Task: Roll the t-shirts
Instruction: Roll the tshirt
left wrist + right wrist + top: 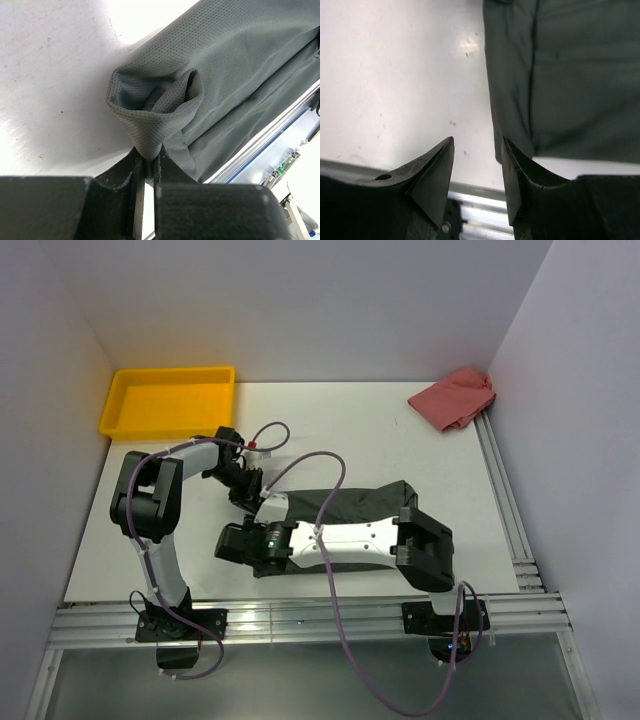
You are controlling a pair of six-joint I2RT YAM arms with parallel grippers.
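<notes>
- Position: the t-shirt (365, 502) was laid as a long folded band on the near half of the table (350, 430). Its long axis ran left to right, and it was largely covered by the right arm.
- Left gripper (148, 162): the jaws were almost closed. A bunched fold at the band's left end was pinched between them, and the cloth was puckered into a small open curl just beyond the pinch.
- Right gripper (477, 142): the jaws were held apart with nothing between them. Bare table was seen through the gap, with the band's corner just beside one finger, near the front rail (470, 200).
- Governing relation: both grippers were placed at the left end, so a roll was judged to run from there rightward along the band.
- Material: a fine, matte, dark grey knit was shown, limp and creased. A loose roll was judged likely to slacken.
</notes>
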